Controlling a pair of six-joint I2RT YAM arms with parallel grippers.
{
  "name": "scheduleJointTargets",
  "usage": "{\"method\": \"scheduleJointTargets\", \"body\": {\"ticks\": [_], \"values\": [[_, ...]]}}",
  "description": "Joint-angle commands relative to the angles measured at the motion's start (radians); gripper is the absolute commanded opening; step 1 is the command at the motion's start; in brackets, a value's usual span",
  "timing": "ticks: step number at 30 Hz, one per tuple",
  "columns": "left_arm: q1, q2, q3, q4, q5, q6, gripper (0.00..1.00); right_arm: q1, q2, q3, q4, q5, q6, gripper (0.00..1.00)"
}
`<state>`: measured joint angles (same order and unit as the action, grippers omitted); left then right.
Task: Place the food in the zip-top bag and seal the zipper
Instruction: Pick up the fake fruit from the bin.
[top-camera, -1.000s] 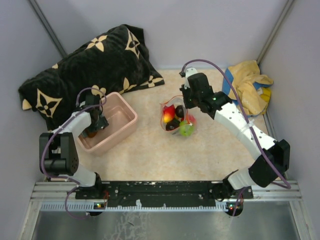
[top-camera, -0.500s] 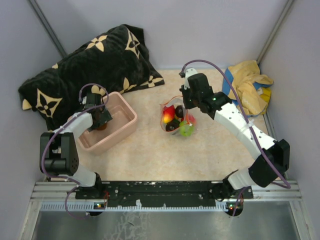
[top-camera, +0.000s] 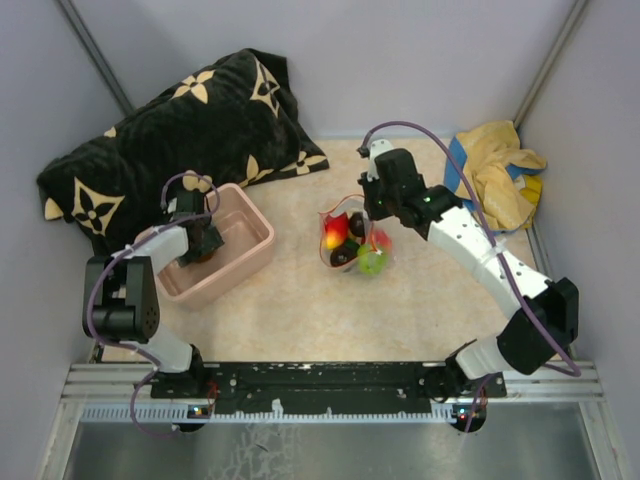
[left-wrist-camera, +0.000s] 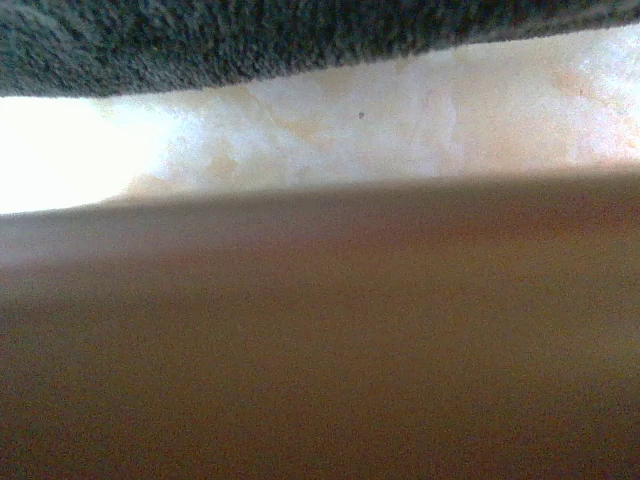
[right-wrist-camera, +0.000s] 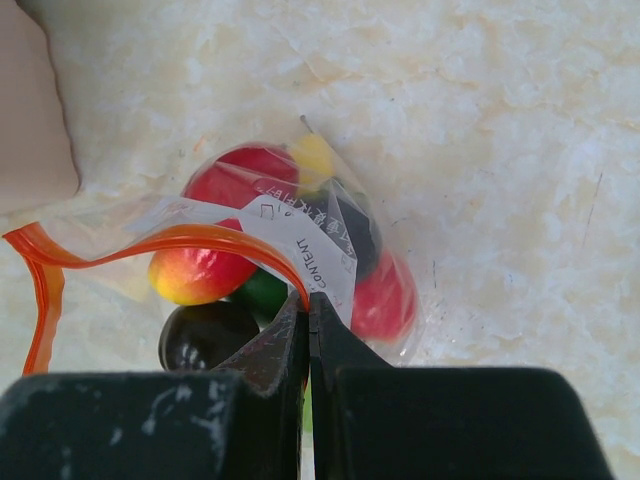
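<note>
The zip-top bag (top-camera: 352, 243) lies mid-table and holds several pieces of food: a red-yellow fruit (right-wrist-camera: 195, 275), a dark brown one (right-wrist-camera: 205, 335), a green one and red ones (right-wrist-camera: 385, 295). My right gripper (right-wrist-camera: 308, 297) is shut on the bag's mouth edge at the orange-red zipper (right-wrist-camera: 180, 240), which curves open to the left. In the top view the right gripper (top-camera: 368, 208) sits at the bag's far side. My left gripper (top-camera: 203, 243) is down inside the pink tub (top-camera: 255, 212). Its fingers do not show in the left wrist view, where a blurred brown surface fills the lower part.
A black cushion with cream flowers (top-camera: 180, 130) lies at the back left, right behind the tub; it also shows in the left wrist view (left-wrist-camera: 300, 35). A yellow cloth over something blue (top-camera: 500, 170) sits at the back right. Grey walls enclose the table.
My left gripper has moved toward the far side of the tub. My right gripper has barely moved, still holding the bag's edge.
</note>
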<state>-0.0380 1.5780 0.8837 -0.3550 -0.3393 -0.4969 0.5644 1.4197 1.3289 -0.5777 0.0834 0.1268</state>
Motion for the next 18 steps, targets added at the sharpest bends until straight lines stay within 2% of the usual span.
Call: {"method": "scheduleJointTargets", "body": {"ticks": [1, 3, 11, 18], "values": [[-0.003, 0.007, 0.015, 0.051, 0.016, 0.026, 0.79, -0.014, -0.033, -0.006, 0.039, -0.005, 0.014, 0.00], [-0.003, -0.015, 0.002, 0.065, 0.026, 0.040, 0.74, -0.014, -0.041, -0.013, 0.039, -0.001, 0.017, 0.00], [-0.004, -0.140, -0.043, 0.073, 0.058, 0.069, 0.67, -0.015, -0.074, -0.011, 0.041, 0.022, 0.019, 0.00], [-0.010, -0.272, -0.049, 0.068, 0.134, 0.112, 0.65, -0.015, -0.096, 0.015, 0.027, 0.019, 0.017, 0.00]]}}
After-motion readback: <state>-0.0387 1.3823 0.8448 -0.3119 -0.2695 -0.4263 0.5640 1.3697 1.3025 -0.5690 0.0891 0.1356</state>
